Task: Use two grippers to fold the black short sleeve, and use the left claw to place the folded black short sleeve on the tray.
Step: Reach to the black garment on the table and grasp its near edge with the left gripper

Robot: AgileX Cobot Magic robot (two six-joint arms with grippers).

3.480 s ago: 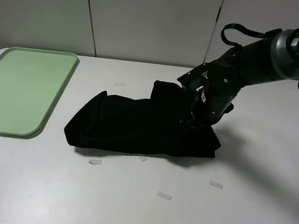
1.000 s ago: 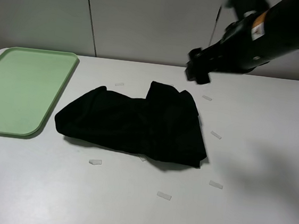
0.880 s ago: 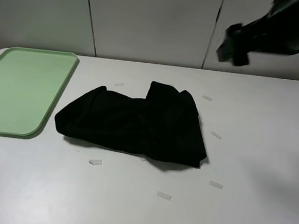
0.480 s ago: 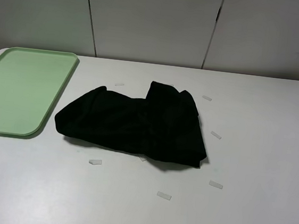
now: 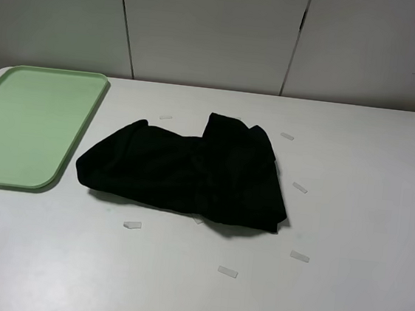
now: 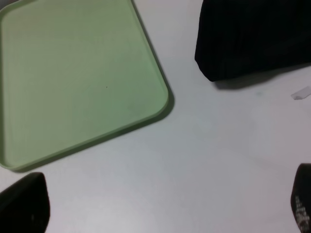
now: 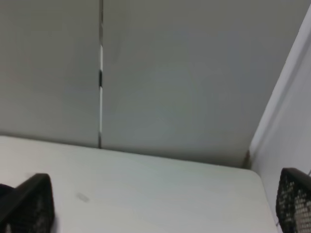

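Note:
The black short sleeve (image 5: 187,170) lies as a wrinkled, roughly folded bundle on the white table, right of the tray (image 5: 25,125). The pale green tray holds nothing. Neither arm shows in the exterior high view. In the left wrist view the left gripper (image 6: 163,204) is open and empty, its fingertips (image 6: 22,204) at the frame's lower corners, above bare table between the tray (image 6: 77,73) and an end of the shirt (image 6: 252,39). The right gripper (image 7: 160,204) is open and empty, held high and facing the back wall.
Several small clear tape scraps (image 5: 132,225) lie on the table around the shirt, such as one (image 5: 299,256) at the front right. A grey panelled wall (image 5: 206,29) stands behind the table.
The right arm let go of the shirt, lifted up and to the right, and left the exterior high view. The shirt settled flatter, its left end a little further left.

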